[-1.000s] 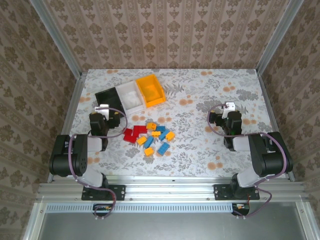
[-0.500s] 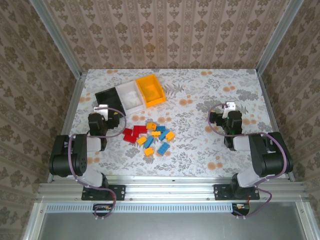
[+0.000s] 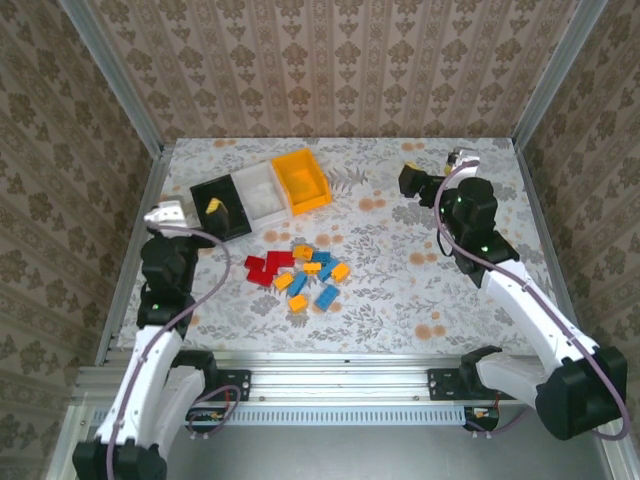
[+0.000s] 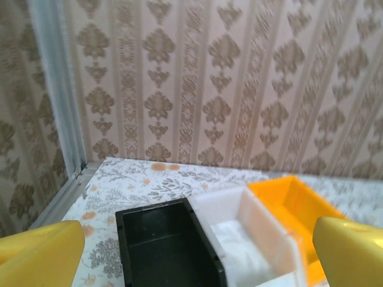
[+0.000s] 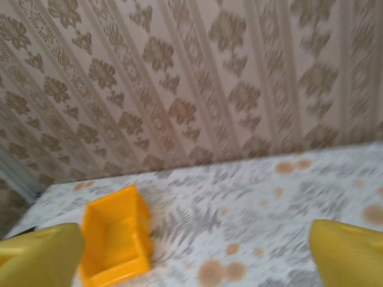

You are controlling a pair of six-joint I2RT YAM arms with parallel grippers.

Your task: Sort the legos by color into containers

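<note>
I work on a flat table with a flowered cloth [image 3: 420, 300]. It has walls on 3 sides and metal rails [image 3: 135, 240] at the left and right edges.

My left gripper [image 4: 192, 248] hangs over the bins. Its yellow fingers [image 4: 36, 248] are spread wide and hold nothing. My right gripper [image 5: 191, 251] is at the far right, well apart from the bricks. It is spread wide too, with nothing in it.

The 3 open plastic bins touch in a slanted row at the far left: the black bin [image 3: 222, 203], the white bin [image 3: 262, 192], then the orange-yellow bin [image 3: 302, 179]. I see no brick in them.

The small plastic lego bricks [image 3: 300, 272] lie in a loose pile on the cloth, nearer to me than the bins. The pile runs left to right, with red bricks [image 3: 264, 267] at the left end and blue bricks [image 3: 327, 296] and orange bricks [image 3: 340, 271] at the right.

I think the left gripper is nearer. The red bricks lie toward me and a bit to its right. There is bare cloth all around the pile, so coming down looks easy.
</note>
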